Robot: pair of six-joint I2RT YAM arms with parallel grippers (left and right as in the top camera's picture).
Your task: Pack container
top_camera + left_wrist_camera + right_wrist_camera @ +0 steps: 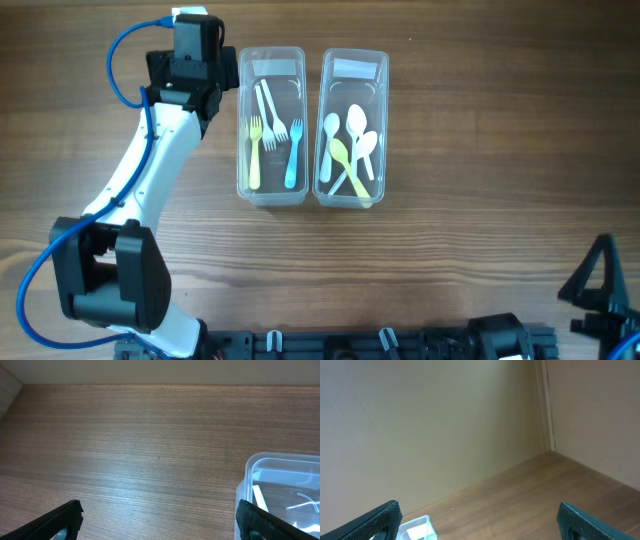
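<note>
Left end effector [159, 522] jaws wide apart over bare desk [150, 450], beside fork container [271, 126]; right end effector [479, 520] likewise spread, empty.

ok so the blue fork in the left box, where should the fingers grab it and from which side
Grip the blue fork on its handle, around the middle, coming straight down from above. It lies flat in the left box with tines toward the far end, handle running lengthwise. Set the fingers across the handle's width; the white fork near its tines crowds that end, I think.
</note>
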